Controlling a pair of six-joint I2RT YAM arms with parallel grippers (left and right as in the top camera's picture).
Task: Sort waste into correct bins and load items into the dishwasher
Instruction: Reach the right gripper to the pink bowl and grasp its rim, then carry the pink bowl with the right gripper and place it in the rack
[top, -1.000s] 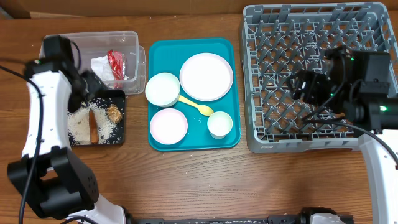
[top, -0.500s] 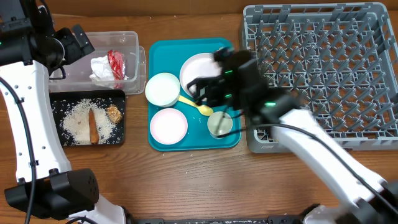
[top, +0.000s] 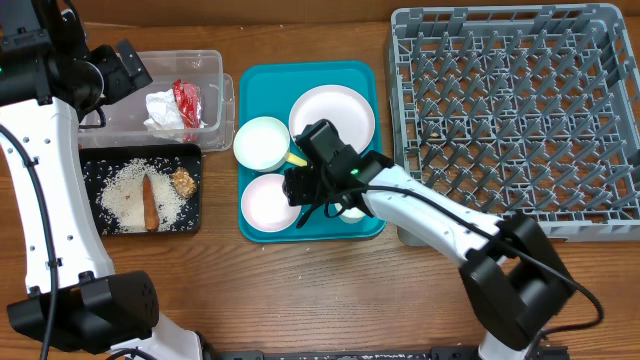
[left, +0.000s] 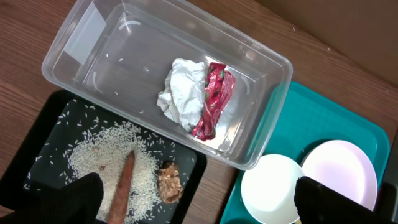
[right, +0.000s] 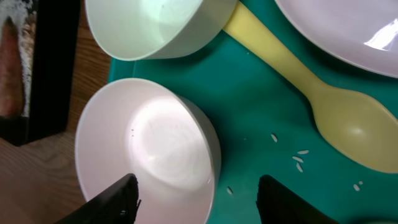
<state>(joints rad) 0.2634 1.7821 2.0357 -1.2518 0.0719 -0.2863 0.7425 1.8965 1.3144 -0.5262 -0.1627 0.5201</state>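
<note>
The left arm (top: 35, 170) is standing up along the left edge, its white link rising toward the far-left corner. The left gripper (top: 122, 68) is pointing rightward, its fingers (left: 68, 199) spread wide with nothing between them. The right arm (top: 430, 215) is stretching diagonally from the near-right base toward the middle. The right gripper (top: 303, 186) is facing down and sitting low, its dark fingers (right: 115, 200) splayed apart, gripping nothing.

Overhead looks straight down; closer wrist views both share the teal tray (top: 265, 90).
</note>
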